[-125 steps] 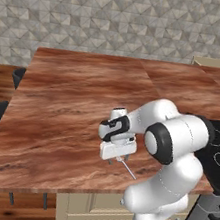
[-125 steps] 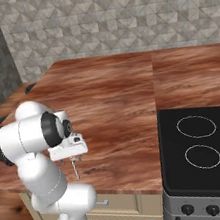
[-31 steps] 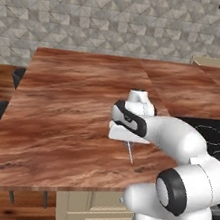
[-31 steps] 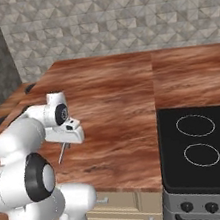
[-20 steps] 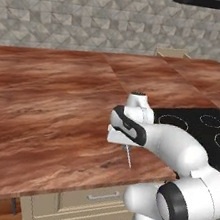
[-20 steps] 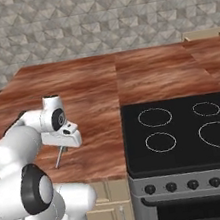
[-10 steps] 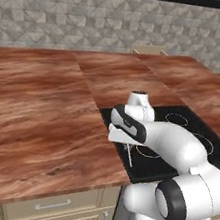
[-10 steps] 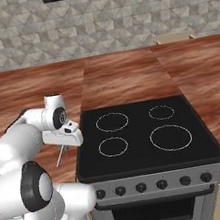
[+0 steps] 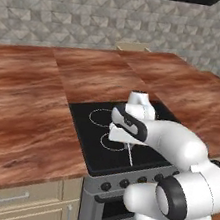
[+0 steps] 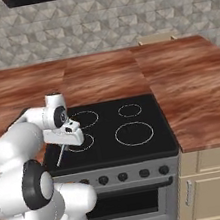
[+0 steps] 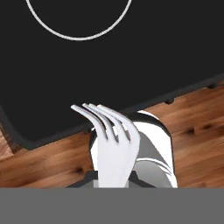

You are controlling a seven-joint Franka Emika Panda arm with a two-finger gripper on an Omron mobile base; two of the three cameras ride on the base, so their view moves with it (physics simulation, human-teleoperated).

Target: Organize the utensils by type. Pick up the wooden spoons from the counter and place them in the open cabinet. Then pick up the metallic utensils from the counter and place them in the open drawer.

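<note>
Above the black stovetop point(image 9: 98, 130), end effector point(image 9: 127, 142) pinching silver fork point(image 11: 110, 140), tines down

The left base view looked forward and down from behind the arm's left side over the black stovetop point(image 9: 123, 134) and the counter point(image 9: 20, 112). The right base view faced the same stovetop point(image 10: 120, 130) from behind the arm's right. The hand view looked steeply down, close above the stovetop's front edge point(image 11: 109, 65).
</note>
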